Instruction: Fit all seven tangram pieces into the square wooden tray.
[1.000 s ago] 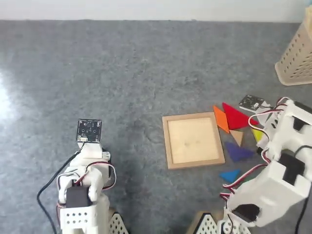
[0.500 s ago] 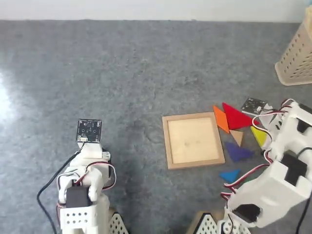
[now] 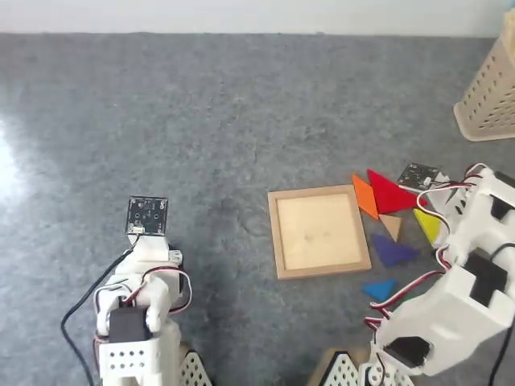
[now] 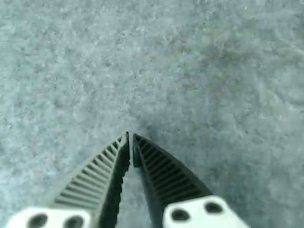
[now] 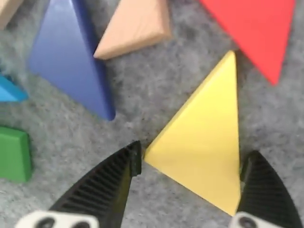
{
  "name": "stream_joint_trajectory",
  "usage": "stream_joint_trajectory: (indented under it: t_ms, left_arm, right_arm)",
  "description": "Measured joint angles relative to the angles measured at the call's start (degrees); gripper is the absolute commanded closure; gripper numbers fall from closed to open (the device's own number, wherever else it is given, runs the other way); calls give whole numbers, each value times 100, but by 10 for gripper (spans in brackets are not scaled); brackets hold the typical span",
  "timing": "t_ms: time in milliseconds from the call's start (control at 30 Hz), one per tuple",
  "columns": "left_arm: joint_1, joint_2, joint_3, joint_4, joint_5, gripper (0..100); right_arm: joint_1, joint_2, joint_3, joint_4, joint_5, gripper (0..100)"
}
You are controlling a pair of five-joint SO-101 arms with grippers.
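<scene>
Grey tabletop (image 3: 201,104); square wooden tray (image 3: 274,237) on it, empty. Zero of seven in, all fitting left to do. Pieces loose beside tray on right arm's side: red triangle (image 3: 390,195), dark blue triangle (image 3: 392,252), yellow triangle (image 3: 427,224), orange piece (image 3: 365,197), tan triangle (image 3: 392,226), light blue triangle (image 3: 379,289), green piece (image 5: 14,154). Flat, painted, crisp edges. Right tool (image 5: 194,159) spread apart, straddling yellow triangle, not clamped; likely first pick. Left tool (image 4: 130,140) closed together over bare tabletop, well apart from tray.
</scene>
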Motion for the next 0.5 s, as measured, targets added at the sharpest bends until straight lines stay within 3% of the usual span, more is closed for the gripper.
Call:
stream_joint_trajectory:
  t_ms: [500]
  left_arm:
    - [0, 0, 0, 0, 0, 988]
  right_arm:
    - [35, 9, 0, 79, 281, 604]
